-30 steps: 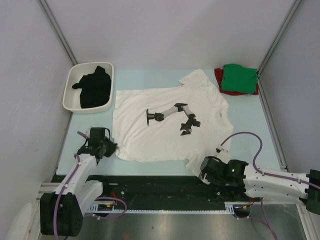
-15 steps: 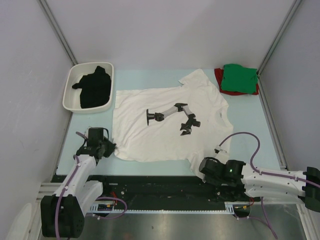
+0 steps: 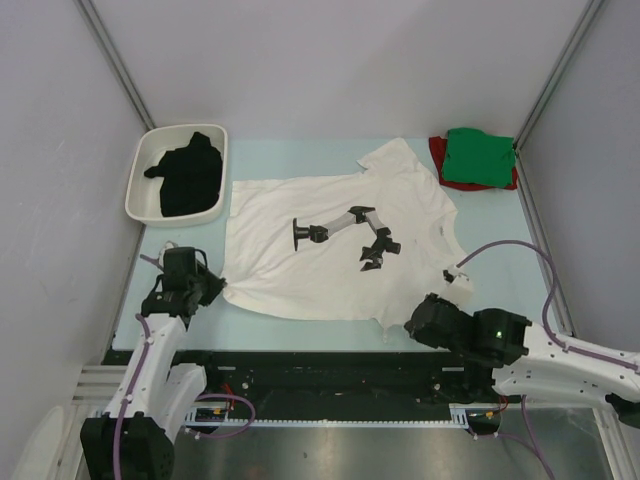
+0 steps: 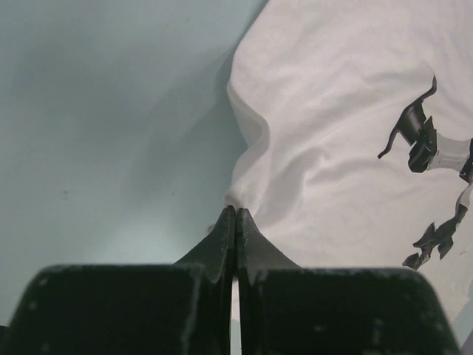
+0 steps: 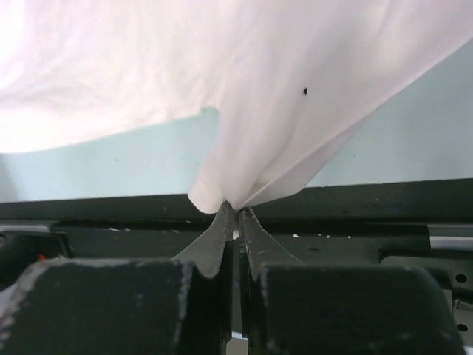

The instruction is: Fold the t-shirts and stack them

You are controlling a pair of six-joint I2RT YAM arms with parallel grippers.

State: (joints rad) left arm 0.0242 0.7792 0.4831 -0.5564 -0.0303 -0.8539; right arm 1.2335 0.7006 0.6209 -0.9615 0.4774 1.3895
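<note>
I have both ends of the near edge of the large white short-sleeved cloth t-shirt (image 3: 340, 240) pinched. The left gripper (image 4: 235, 216) has its jaws closed tight on the near hem corner. The right gripper (image 5: 235, 211) is clamped just as narrowly on the tip of the near sleeve, which hangs in a small bunch. The shirt lies flat, print side up, in the middle of the pale blue table (image 3: 300, 155). Its long axis runs left to right, with the hem to my left, the neck to my right, and one sleeve reaching to the far side. I judge the step in hand is straightening the near side out. To do it well I would raise both corners together, hold the edge lightly taut between the arms so that it does not sag, and lay it evenly back down on the table. The cloth is already puckering at the left pinch, so I would go gently there. The folded green shirt (image 3: 478, 157) sits on the red shirt (image 3: 436, 158) at the far right. The black shirt (image 3: 188, 175) lies crumpled in the white rounded plastic tray (image 3: 138, 195) at the far left.
</note>
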